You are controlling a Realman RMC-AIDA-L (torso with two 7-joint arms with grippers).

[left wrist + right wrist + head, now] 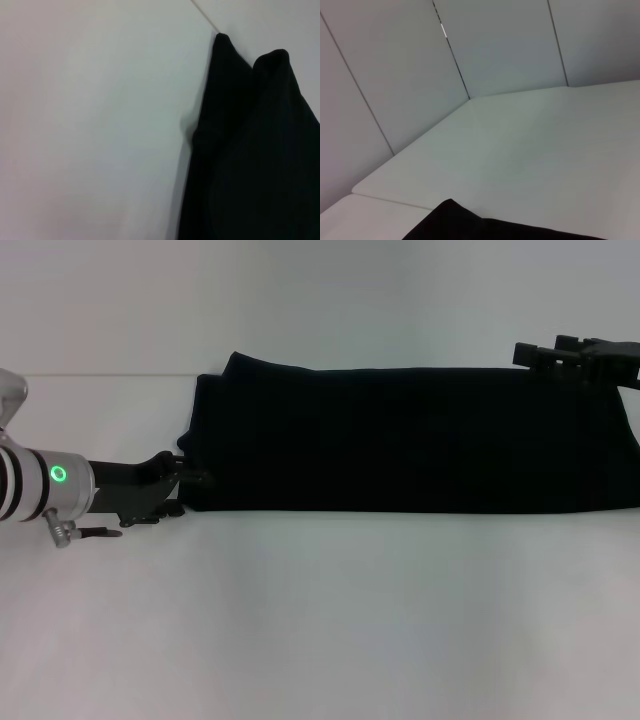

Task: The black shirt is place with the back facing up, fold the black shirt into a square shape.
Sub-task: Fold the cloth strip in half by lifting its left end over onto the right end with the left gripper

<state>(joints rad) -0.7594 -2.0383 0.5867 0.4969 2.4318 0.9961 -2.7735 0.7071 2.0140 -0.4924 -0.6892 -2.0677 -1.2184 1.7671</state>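
My left gripper (190,480) sits low over the desk (320,620) at the left end of the black shirt (410,435), its dark fingers reaching right up to the cloth's edge. It is partly open, though the black tips run straight into the black cloth in the head view and my left wrist view shows no fingers. Behind it my silver forearm comes in from the left side, with a green ring lit on the wrist joint.

My right gripper (535,353) is at the far right corner of the shirt, at its back edge, with the dark body of that arm trailing off toward the right border. It is open; it is a black shape held up above the desk.

The shirt lies flat on the white desk as a long horizontal band, running from just beside my left gripper across to the right border of the head view. Its near edge is straight, and its left end is slightly uneven, with a rounded corner at the back.

In my left wrist view the shirt (250,160) fills one side, showing two soft rounded peaks of fabric against the bare desk (90,125). In my right wrist view only a small dark corner of the shirt (465,225) shows, lying on the desk (530,150), with plain panelled walls (395,60) behind it.
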